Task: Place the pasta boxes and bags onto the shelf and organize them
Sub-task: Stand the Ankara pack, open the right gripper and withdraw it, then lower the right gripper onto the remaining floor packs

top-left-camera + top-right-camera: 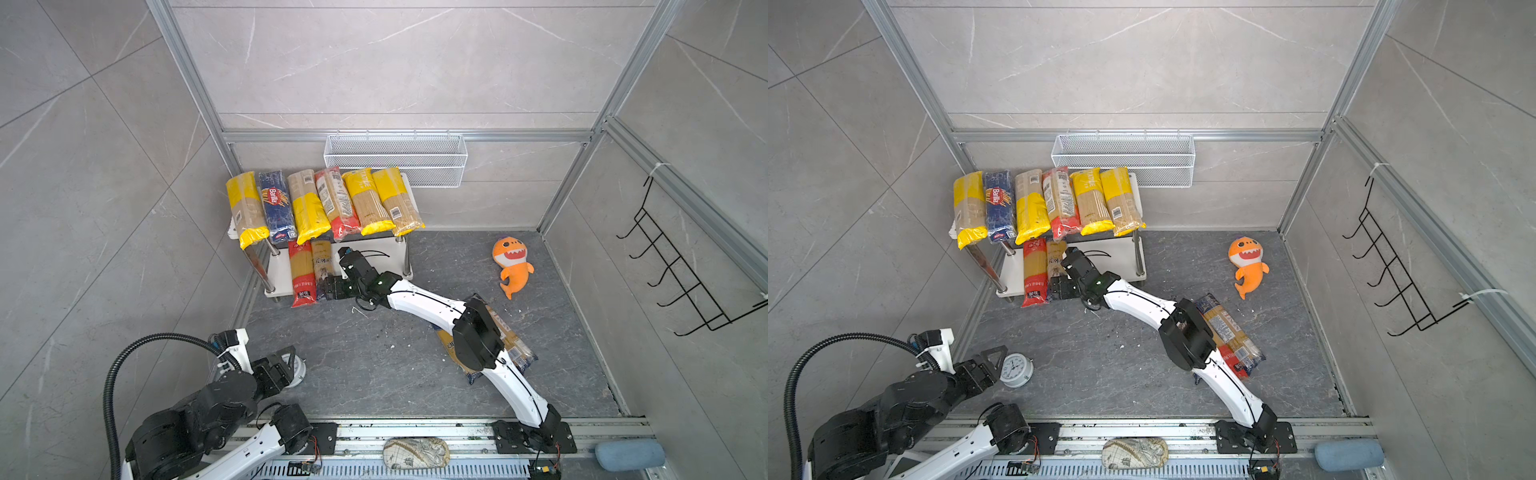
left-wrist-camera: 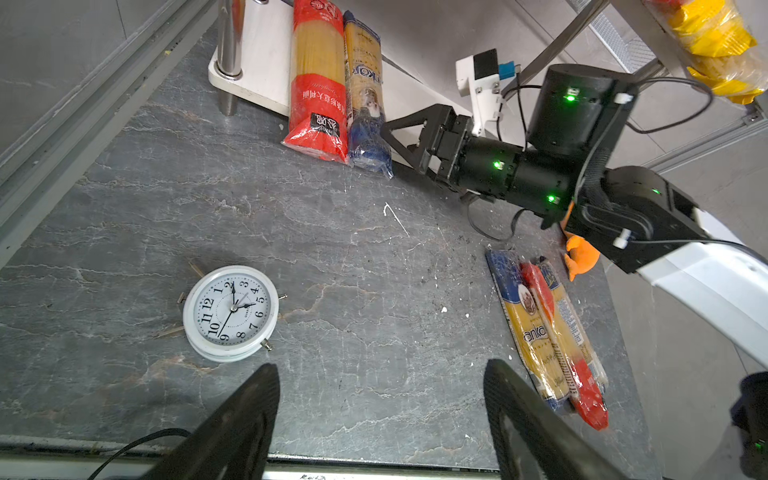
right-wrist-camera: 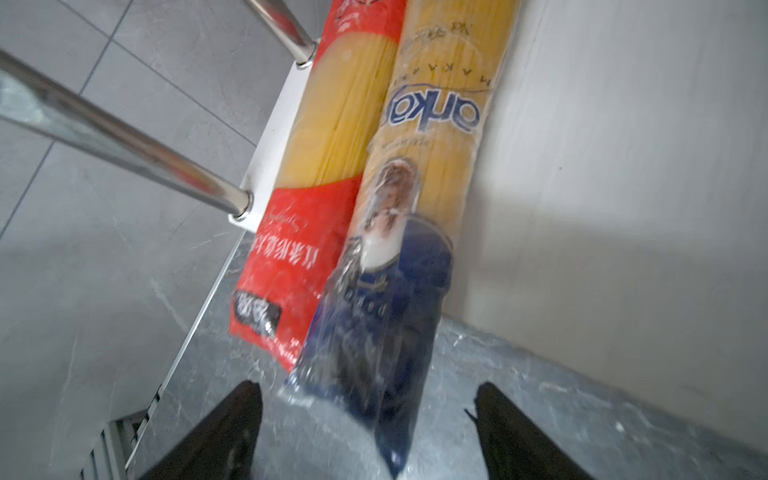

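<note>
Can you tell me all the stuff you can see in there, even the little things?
top-board pasta packs: six, mostly yellow, one dark blue, one red, side by side on the shelf's top board
lower-board pasta packs: two, one red, one blue-ended, overhanging the lower board's front
floor pasta packs: three, blue and red, bunched under the right arm
shelf: one, white with shiny legs, back left
wire basket: one, white, back wall
plush shark: one, orange, floor on the right
clock: one, white, floor by the left claw
hook rack: one, black, right wall
pouch: one, map print, front rail
roll: one, light blue, front rail
left claw: black, open, empty
right claw: black, open, by the lower-board pasta packs' front ends
</note>
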Robot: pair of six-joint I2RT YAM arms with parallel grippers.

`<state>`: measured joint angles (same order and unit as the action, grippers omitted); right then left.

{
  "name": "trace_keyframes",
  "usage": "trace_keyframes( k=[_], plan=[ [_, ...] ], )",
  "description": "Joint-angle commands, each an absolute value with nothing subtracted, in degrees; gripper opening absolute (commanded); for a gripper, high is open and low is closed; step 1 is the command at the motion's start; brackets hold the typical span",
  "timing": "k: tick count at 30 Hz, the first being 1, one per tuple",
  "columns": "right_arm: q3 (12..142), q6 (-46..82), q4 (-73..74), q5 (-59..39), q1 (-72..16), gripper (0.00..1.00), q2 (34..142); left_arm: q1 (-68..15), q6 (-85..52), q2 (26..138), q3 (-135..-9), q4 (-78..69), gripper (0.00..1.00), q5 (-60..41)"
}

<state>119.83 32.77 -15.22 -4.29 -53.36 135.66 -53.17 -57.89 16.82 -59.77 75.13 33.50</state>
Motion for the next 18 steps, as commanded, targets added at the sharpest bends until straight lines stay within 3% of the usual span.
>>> trace_keyframes(
  k=[1,9,18],
  plan=[
    [110.6,30.4,-11.0,-3.5,-53.6,0.84,126.7,-53.4,-56.1,18.8,-58.9,70.7,0.8,31.8],
    [79.8,30.0,-9.8,1.2,-53.6,0.84,104.8,-53.4,-55.8,21.8,-54.8,63.3,0.8,27.5],
    [56.3,34.5,-20.8,17.0,-51.4,0.84,84.4,-53.4,-55.1,29.5,-49.1,50.4,0.8,20.2]
  ],
)
